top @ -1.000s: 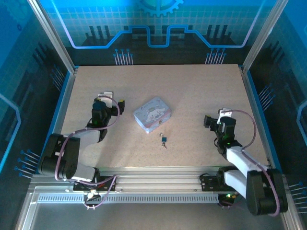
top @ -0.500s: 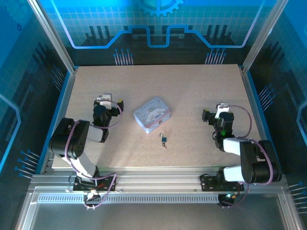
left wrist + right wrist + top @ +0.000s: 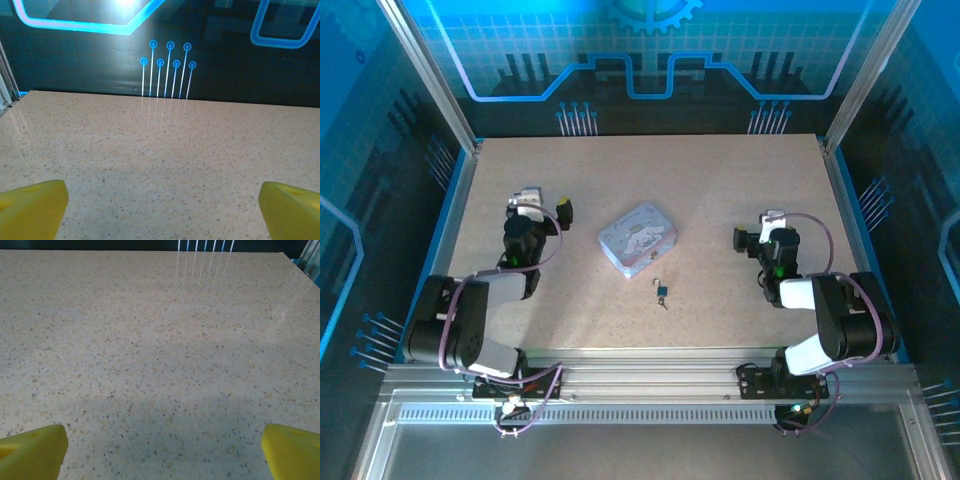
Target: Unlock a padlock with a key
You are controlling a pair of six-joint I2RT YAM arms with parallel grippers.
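Near the shut tin (image 3: 637, 238) lie padlock (image 3: 662, 291) and key (image 3: 663, 304); left fingers (image 3: 30, 207) and right fingers (image 3: 30, 450) gape wide, empty.

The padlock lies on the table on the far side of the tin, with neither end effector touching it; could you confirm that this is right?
Not quite: the top external view shows the padlock on the near side of the tin, toward the arm bases. It does lie on the table, and neither the left end effector nor the right end effector touches it.
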